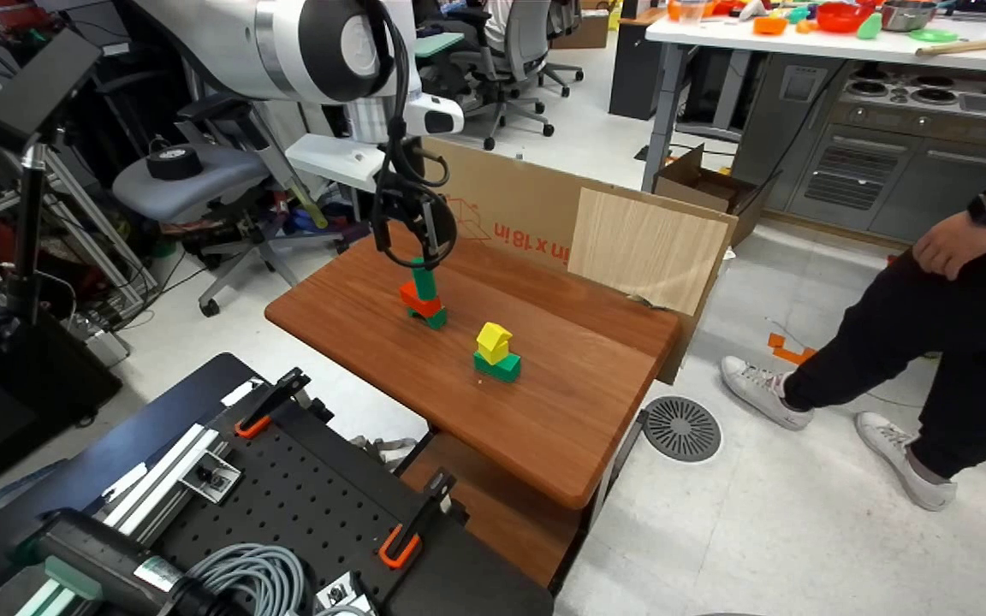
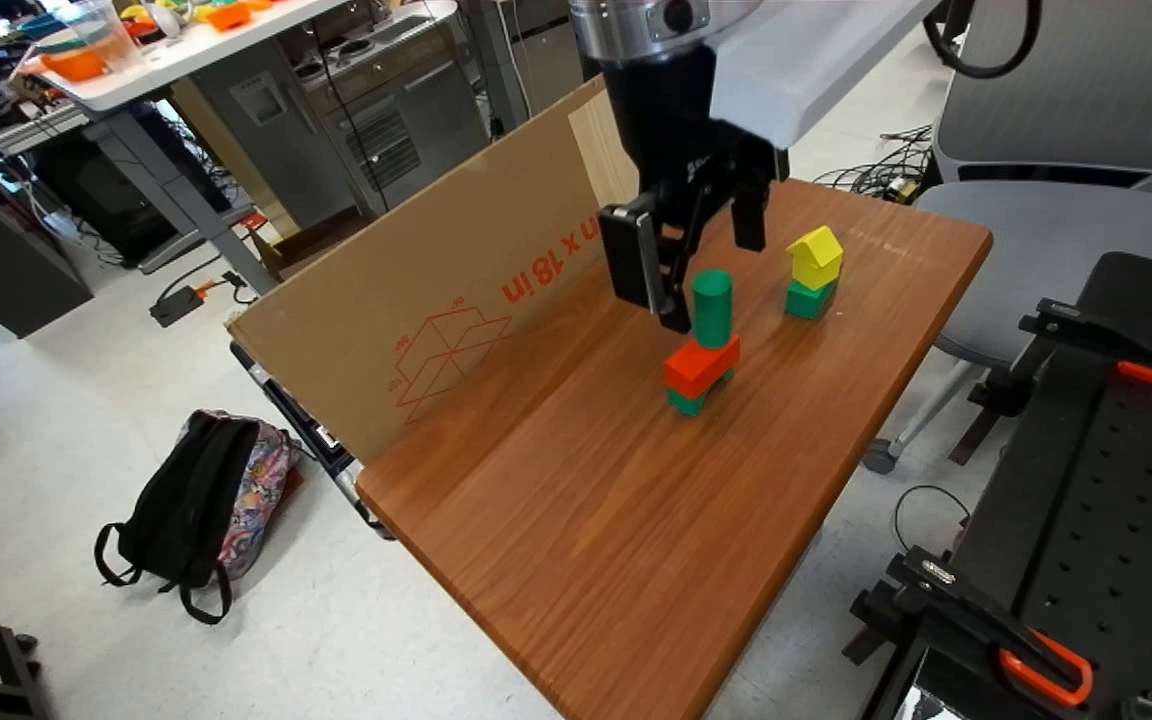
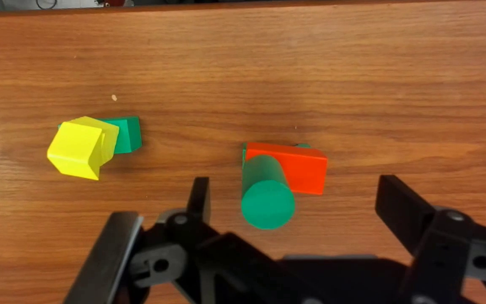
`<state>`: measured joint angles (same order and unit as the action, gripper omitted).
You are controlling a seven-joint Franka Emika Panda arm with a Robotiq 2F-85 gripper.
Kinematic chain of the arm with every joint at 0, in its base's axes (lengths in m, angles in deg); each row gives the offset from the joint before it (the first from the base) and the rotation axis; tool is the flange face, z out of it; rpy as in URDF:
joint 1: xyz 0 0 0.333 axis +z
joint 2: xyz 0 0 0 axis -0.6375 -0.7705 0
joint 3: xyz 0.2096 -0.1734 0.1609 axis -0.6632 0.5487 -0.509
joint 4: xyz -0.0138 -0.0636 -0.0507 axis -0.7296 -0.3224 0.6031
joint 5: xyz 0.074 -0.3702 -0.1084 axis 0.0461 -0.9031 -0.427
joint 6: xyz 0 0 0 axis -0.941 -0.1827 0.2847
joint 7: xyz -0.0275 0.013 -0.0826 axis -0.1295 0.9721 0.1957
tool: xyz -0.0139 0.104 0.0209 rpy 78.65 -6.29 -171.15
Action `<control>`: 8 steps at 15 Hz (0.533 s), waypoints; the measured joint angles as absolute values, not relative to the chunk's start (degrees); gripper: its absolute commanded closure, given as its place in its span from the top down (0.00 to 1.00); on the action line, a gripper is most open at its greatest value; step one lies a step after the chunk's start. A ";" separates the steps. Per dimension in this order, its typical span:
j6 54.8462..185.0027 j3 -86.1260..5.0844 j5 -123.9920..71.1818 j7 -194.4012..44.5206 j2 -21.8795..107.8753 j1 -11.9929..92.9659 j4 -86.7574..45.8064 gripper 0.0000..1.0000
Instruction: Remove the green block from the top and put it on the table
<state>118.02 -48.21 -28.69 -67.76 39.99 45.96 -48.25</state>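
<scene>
Fingers (image 3: 403,211), count two: mine, black, spread well apart, nothing clamped between them. In the wrist view the round top of the green block (image 3: 267,200) shows in the gap, wood visible to either side of it, so I touch it with neither; how far down my tips reach alongside I cannot tell.

Block, count one: an upright cylinder, plain deep green, smooth, flat on top, taller than wide; it stands on end in both exterior views. Location: uppermost of a stack of three, on one red block (image 2: 702,368), set off-centre toward one end. Below the red I note one green arch piece (image 2: 685,403), partly hidden.

Worktop (image 3: 352,76), count one: reddish-brown wood with visible grain, bearing two stacks. Second stack stands near the first, apart from it, also three pieces: one yellow roof-shaped piece (image 2: 816,243) on top, one yellow block (image 2: 818,273) under it, one green base block (image 2: 808,301) at the bottom. Tally of blocks: six, being three green, two yellow, one red.

Farther out, one cardboard panel (image 2: 356,300) with red print stands along an edge of the worktop, a pale wood-grain sheet (image 1: 638,248) against it. Two clamps (image 2: 981,615) with orange handles sit at the edge of one black board (image 1: 313,488) full of holes. On the floor (image 2: 56,420), one backpack (image 2: 196,510), black with a patterned side. In an exterior view, near the worktop, one person (image 1: 921,316), legs in black, two white shoes (image 1: 758,389).
</scene>
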 measured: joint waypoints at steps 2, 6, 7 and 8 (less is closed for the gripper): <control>118.01 -48.09 -29.05 -67.25 38.41 46.27 -47.01 1.00; 117.84 -47.54 -29.68 -66.51 36.12 46.34 -45.14 1.00; 117.76 -47.26 -29.79 -66.40 35.66 46.34 -44.75 0.75; 117.70 -46.99 -29.85 -66.27 35.28 46.34 -44.46 0.72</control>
<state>117.70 -46.99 -29.85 -66.27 35.28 46.34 -44.46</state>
